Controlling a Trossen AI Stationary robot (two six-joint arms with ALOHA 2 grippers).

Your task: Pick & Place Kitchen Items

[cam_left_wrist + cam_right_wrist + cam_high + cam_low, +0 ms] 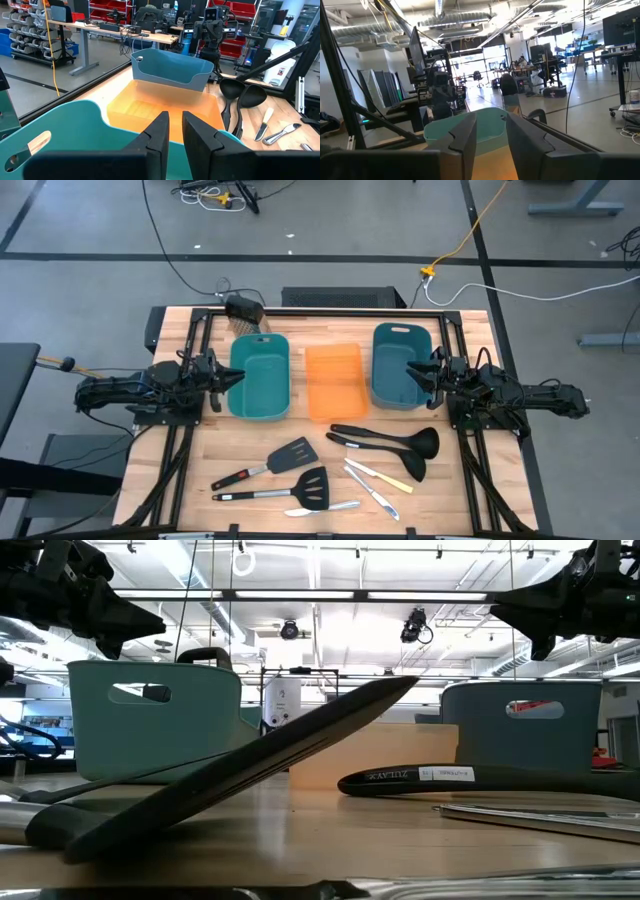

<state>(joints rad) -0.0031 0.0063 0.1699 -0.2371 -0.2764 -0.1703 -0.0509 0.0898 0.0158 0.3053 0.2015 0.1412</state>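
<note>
Altogether seven slim utensils lie loose on the wooden table (pixel 200 450), all on its near half in front of the bins, and neither gripper touches any of them. Two black slotted spatulas sit toward the left: one spatula (pixel 268 466) with a red-marked handle and a second spatula (pixel 282 492) just nearer the table's edge, their heads close together. Two black ladles lie to the right of centre, the upper ladle (pixel 390 439) and the lower ladle (pixel 385 458) almost side by side, bowls pointing right. Between and below these are three knives: a yellow-handled knife (pixel 380 474), a silver knife (pixel 372 490) beside it, and another silver knife (pixel 322 508) at the near edge under the second spatula's head. Behind them stand three bins in a row: a left teal bin (pixel 260 376), an orange bin (pixel 334 382) in the middle and a right teal bin (pixel 400 366). The left gripper (pixel 238 378) hovers at the left teal bin's outer edge, its fingers parted by a narrow gap and holding nothing. The right gripper (pixel 411 370) hangs over the right teal bin, fingers likewise slightly apart and empty.
</note>
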